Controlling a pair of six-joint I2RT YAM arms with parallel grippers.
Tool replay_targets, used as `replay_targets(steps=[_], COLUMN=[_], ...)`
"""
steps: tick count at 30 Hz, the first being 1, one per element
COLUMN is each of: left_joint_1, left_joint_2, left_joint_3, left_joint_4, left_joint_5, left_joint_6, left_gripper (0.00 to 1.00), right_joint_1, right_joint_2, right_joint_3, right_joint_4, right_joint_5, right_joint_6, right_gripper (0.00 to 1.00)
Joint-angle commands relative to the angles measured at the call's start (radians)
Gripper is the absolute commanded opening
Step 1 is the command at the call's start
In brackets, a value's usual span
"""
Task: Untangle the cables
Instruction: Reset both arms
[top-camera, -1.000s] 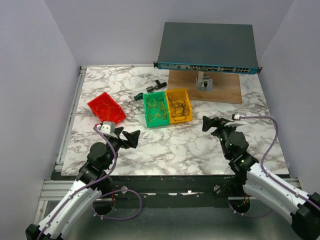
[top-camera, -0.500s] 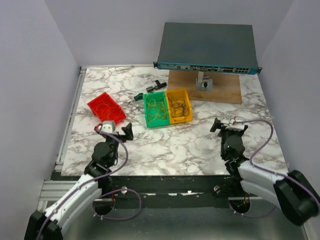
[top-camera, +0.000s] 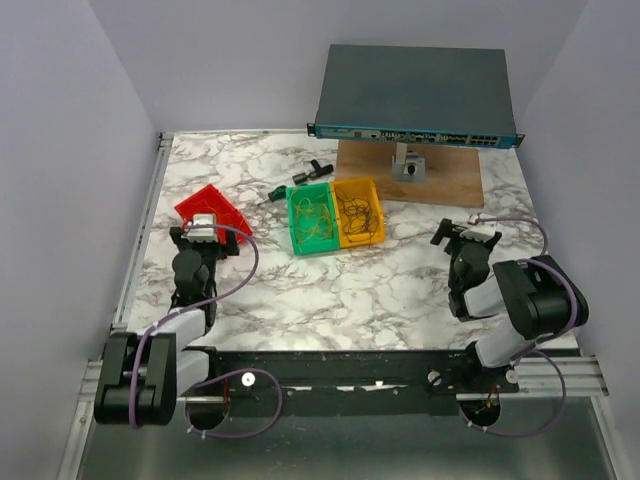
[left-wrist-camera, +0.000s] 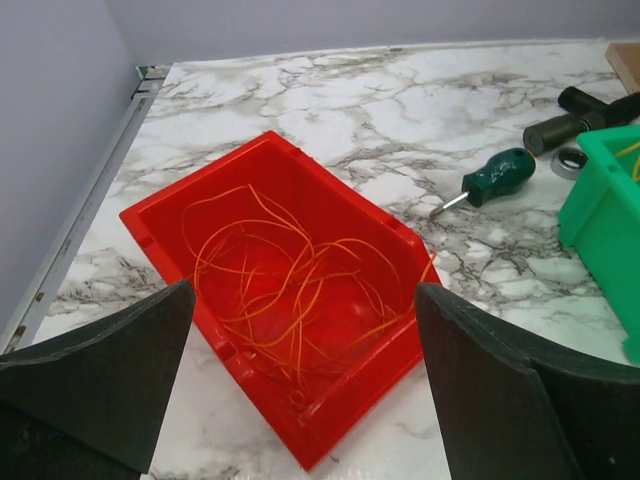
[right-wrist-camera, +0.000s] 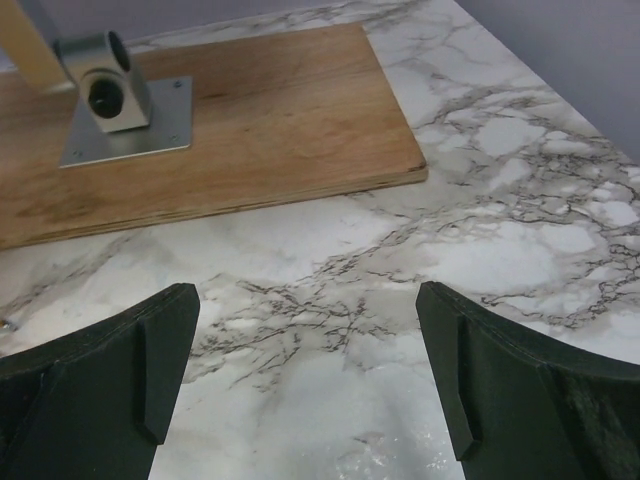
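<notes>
You've moved both arms further apart: left pincer (left-wrist-camera: 302, 300) released over the red bin's (left-wrist-camera: 345, 405) orange cables (left-wrist-camera: 270, 270), right pincer (right-wrist-camera: 305, 300) released over the counter (right-wrist-camera: 330, 370), so no cable is in hand.

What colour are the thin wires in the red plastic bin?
The thin wires are orange; clearest in left wrist view.

Light even, diffuse, from overhead; all views bright. Shadows soft and short beside the red bin (left-wrist-camera: 330, 420) and wooden board (right-wrist-camera: 250, 120). Faint sheen on the marble counter (right-wrist-camera: 330, 440); inner bin floor glossy. Left end effector (left-wrist-camera: 302, 292) fingers (left-wrist-camera: 90, 390) render near-black, slightly soft. Top view sharp, lower corners dimmer.
</notes>
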Motion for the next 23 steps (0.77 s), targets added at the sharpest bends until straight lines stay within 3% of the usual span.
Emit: replay_targets(steps=[1,2,3,4,5,7,9,23], left_joint_1=[0.070,0.070,0.071,0.071,0.070,0.069,0.070,0.068], left_joint_2=[0.224,0.222,0.176,0.177,0.204,0.197,0.210,0.206], left_joint_3=[-0.001,0.011,0.042,0.065,0.070,0.100,0.087,0.091], left_joint_4=[0.395,0.379,0.223,0.194,0.220,0.145,0.201,0.182], left_joint_5=[0.217,0.241,0.228,0.186,0.154,0.131,0.133,0.135], left_joint_6=[-0.032,-0.017,-0.023,-0.041,-0.050,-0.058,-0.056,-0.051], left_gripper=[0.90,0.90,0.90,0.87,0.97,0.99,0.99,0.99], right_joint_1=[-0.037,-0.036,-0.036,-0.037,-0.037,-0.036,-0.036,-0.037], right_joint_2=[0.066,0.037,0.033,0.051,0.067,0.043,0.056,0.058], right_joint_3=[0.016,0.028,0.032,0.032,0.030,0.038,0.037,0.034], right_joint_4=[0.109,0.028,0.013,0.052,0.084,0.024,0.049,0.058], right_joint_5=[-0.084,-0.081,-0.082,-0.089,-0.087,-0.083,-0.088,-0.084], right_joint_6=[0.044,0.061,0.062,0.045,0.037,0.054,0.050,0.046], right_gripper=[1.00,1.00,1.00,1.00,1.00,1.00,1.00,1.00])
